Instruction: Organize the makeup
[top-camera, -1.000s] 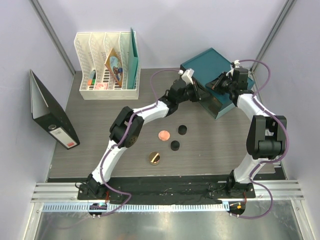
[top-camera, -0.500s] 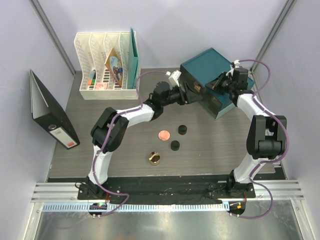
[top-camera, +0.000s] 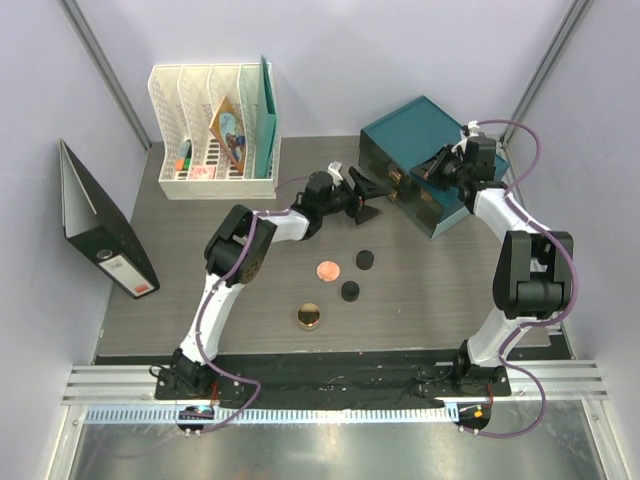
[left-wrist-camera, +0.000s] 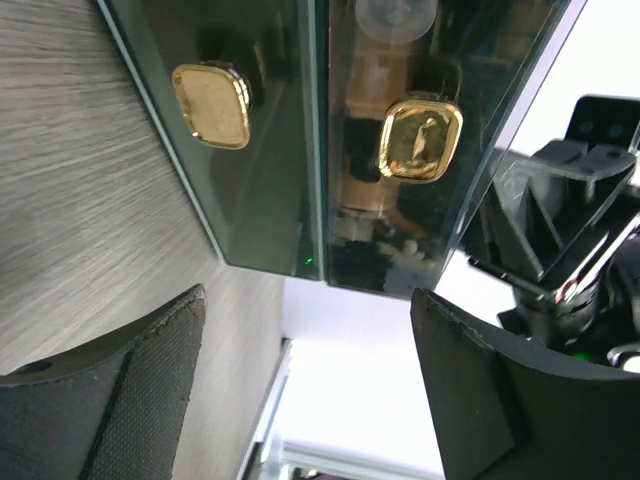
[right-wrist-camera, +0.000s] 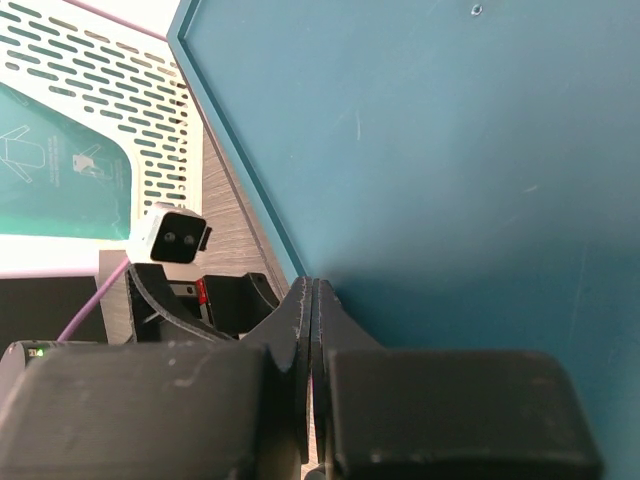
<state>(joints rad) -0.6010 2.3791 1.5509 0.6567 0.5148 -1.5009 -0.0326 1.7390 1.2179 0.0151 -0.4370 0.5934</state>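
Observation:
On the table lie a coral round compact (top-camera: 327, 269), two black pots (top-camera: 364, 261) (top-camera: 349, 291) and a gold jar (top-camera: 308, 317). My left gripper (top-camera: 377, 198) (left-wrist-camera: 305, 385) is open and empty, just left of the teal drawer box (top-camera: 415, 150). In the left wrist view, two glass drawer fronts with gold handles (left-wrist-camera: 210, 105) (left-wrist-camera: 421, 140) face it. A beige bottle (left-wrist-camera: 372, 105) shows through the right front. My right gripper (top-camera: 442, 164) (right-wrist-camera: 312, 300) is shut on nothing over the box's teal top (right-wrist-camera: 450, 150).
A white file organizer (top-camera: 215, 130) with papers and small red and green pieces stands at the back left. A black binder (top-camera: 105, 235) leans at the left wall. The left arm's wrist camera (right-wrist-camera: 170, 235) shows beyond the box edge.
My left gripper has opened and drawn back to the left, away from the drawer fronts. The right arm and the items on the table have not moved.

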